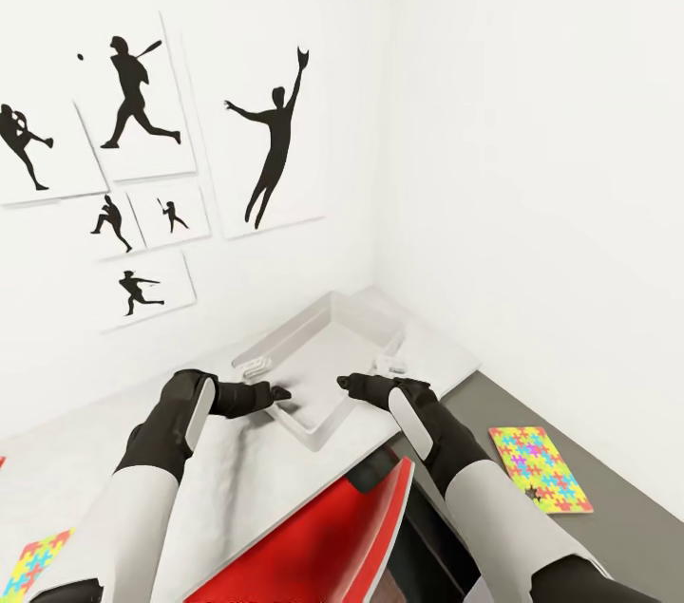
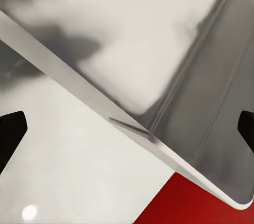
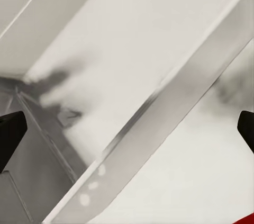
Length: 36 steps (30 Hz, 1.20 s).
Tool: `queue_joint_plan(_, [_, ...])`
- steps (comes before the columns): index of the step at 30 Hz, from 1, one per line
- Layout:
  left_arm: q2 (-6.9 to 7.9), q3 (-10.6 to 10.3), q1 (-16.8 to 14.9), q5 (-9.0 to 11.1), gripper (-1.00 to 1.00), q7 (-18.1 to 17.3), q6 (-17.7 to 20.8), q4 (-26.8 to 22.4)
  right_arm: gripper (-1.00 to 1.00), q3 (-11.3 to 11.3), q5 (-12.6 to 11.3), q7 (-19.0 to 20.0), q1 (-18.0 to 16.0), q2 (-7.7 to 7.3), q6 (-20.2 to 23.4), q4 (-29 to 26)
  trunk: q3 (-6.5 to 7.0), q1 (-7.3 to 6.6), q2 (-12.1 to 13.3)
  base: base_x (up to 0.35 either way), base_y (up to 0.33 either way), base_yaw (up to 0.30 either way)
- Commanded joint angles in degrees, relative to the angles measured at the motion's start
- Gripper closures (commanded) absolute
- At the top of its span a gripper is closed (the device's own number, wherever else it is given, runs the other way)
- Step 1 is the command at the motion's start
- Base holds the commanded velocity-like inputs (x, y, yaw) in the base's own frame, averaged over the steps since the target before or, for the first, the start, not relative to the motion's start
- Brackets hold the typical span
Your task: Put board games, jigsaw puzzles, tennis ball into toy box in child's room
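Observation:
The light-grey toy box [image 1: 323,361] sits on the pale table [image 1: 218,480] in the corner of the white walls, and I see nothing inside it. My left gripper [image 1: 281,391] is open at the box's near-left corner; in the left wrist view the box's rim [image 2: 132,128] runs between its fingers. My right gripper [image 1: 344,383] is open at the near rim [image 3: 159,107], empty. One jigsaw puzzle [image 1: 540,468] lies flat on a darker grey surface to the right. Another jigsaw puzzle [image 1: 34,565] lies on the table at the lower left edge.
A red slab with a light-grey edge [image 1: 323,537] juts out below the table's near edge, between my arms. Black sports-silhouette pictures [image 1: 142,157] hang on the left wall. The two walls close in the box from behind.

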Motion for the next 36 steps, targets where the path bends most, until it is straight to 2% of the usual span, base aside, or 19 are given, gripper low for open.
queue_joint_plan(1, [-0.07,0.24,-0.06,0.02,-1.00,-0.13,0.38,-0.08,-1.00,0.07,-0.48,-0.42,-0.05,0.00,0.20,-0.07,-0.22,0.04,-0.14,0.000,0.000,0.000])
queue_joint_plan(27, [-0.16,0.24,-0.06,0.08,-1.00,-0.17,0.36,-0.22,-1.00,0.43,-0.40,-0.39,-0.09,0.00,-0.55,-0.47,-2.61,0.04,-0.14,0.000,0.000,0.015])
queue_joint_plan(36, [-0.20,0.24,-0.06,0.10,-1.00,-0.25,0.36,-0.22,-1.00,0.58,-0.39,-0.44,-0.13,0.00,-0.70,-0.75,-2.84,0.04,-0.14,0.000,0.000,0.024])
